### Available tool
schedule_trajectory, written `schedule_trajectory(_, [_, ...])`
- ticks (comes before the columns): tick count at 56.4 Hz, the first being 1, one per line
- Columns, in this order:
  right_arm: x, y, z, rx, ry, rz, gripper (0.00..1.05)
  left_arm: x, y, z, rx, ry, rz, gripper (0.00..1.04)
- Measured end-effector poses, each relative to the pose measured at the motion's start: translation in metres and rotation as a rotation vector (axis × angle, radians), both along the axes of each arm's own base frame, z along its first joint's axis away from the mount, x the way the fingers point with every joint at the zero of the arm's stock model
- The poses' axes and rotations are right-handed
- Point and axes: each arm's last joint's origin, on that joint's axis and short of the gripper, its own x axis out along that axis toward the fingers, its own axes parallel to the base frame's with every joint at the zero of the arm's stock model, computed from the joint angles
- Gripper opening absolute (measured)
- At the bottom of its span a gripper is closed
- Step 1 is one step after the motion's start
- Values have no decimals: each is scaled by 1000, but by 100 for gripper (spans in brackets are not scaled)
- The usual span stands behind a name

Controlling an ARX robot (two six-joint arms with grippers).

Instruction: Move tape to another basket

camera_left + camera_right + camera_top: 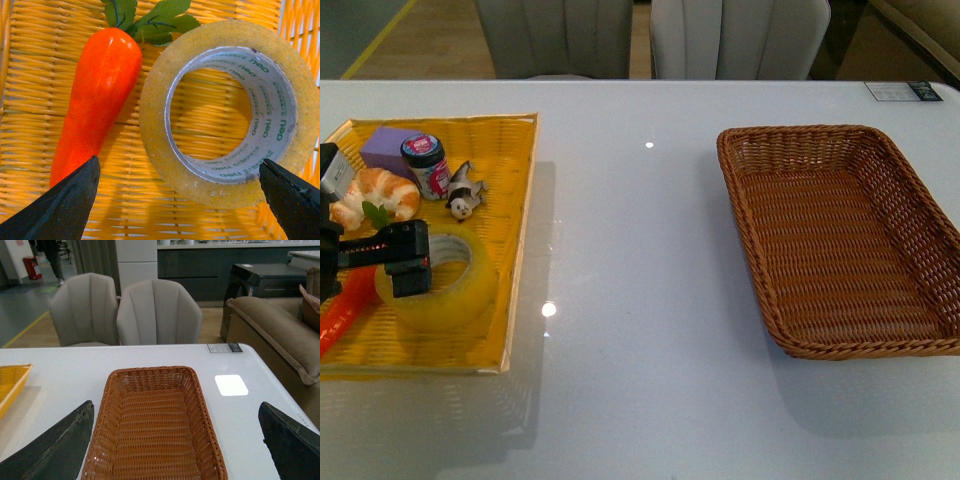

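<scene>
The tape [448,288], a wide yellow roll with a white core printed in green, lies flat in the yellow woven tray [520,230] at the left. My left gripper [408,268] hovers open just above its left part. In the left wrist view the tape [155,115] lies between and beyond my black fingers [70,205], and the left gripper [179,167] holds nothing. The brown wicker basket [840,235] stands empty at the right. In the right wrist view my right gripper [175,407] is open short of the near end of the basket [150,425]. The right gripper is out of the front view.
An orange carrot [95,100] lies right beside the tape. A croissant [378,192], a purple block [388,148], a small jar [425,165] and a small toy figure [463,195] share the tray. Chairs [740,40] stand past the table's far edge.
</scene>
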Motion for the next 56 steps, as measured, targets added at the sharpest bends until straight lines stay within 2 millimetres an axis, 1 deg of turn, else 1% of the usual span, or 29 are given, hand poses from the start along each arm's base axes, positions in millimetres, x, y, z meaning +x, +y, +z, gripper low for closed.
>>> schedule_trajectory(11, [0, 0, 0, 0, 0, 0, 96, 9, -4, -8, -6, 9, 11, 96])
schedule_trajectory(30, [0, 0, 0, 0, 0, 0, 96, 12, -5, -19, -5, 44, 23, 96])
schedule_trajectory(32, [0, 0, 0, 0, 0, 0, 96, 12, -5, -20, -3, 45, 24, 92])
schedule_trajectory(34, [0, 0, 0, 0, 0, 0, 96, 12, -5, -21, -2, 47, 25, 85])
schedule_trajectory(43, [0, 0, 0, 0, 0, 0, 96, 13, -4, -24, 1, 53, 32, 62])
schedule_trajectory(45, [0, 0, 0, 0, 0, 0, 96, 14, -4, -24, 8, 57, 38, 55])
schedule_trajectory(50, [0, 0, 0, 0, 0, 0, 96, 14, -3, -25, 9, 65, 54, 43])
schedule_trajectory(56, [0, 0, 0, 0, 0, 0, 96, 15, 1, -27, 5, 72, 84, 25])
